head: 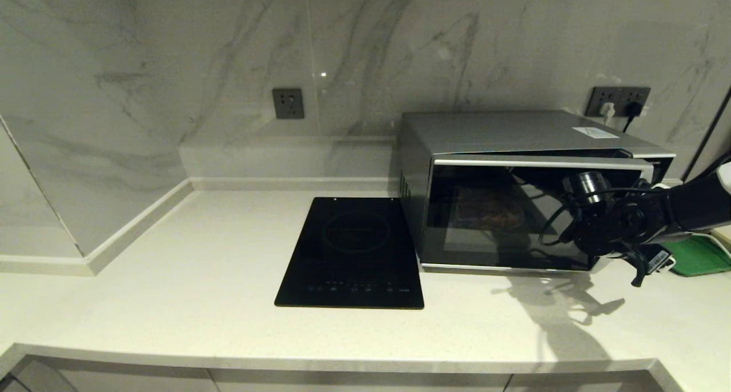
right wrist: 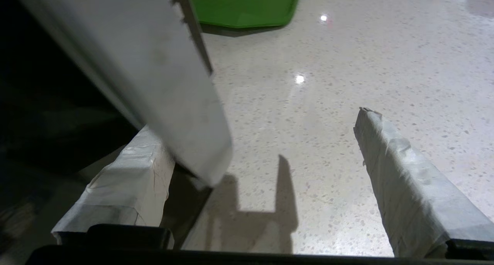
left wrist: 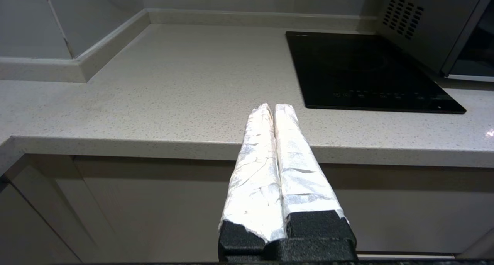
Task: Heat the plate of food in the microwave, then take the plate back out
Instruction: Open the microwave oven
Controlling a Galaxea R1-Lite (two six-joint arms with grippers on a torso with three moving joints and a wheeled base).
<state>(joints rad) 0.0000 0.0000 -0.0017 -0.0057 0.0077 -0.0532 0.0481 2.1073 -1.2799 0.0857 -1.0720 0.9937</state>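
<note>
Grey-veined marble walls (head: 171, 49) rise behind a pale speckled stone counter (head: 171, 278), which spreads out beneath and ahead of the gripper. Two dark wall sockets (head: 288, 103) sit on the wall beyond the gripper. Plain cabinet fronts (left wrist: 115, 207) run below the counter edge.

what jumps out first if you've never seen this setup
The silver microwave at the right of the counter, door slightly ajar, the plate of food faintly visible behind its dark glass. The right gripper is open, straddling the door's edge low at its right. A black induction cooktop lies flat to the microwave's left.
</note>
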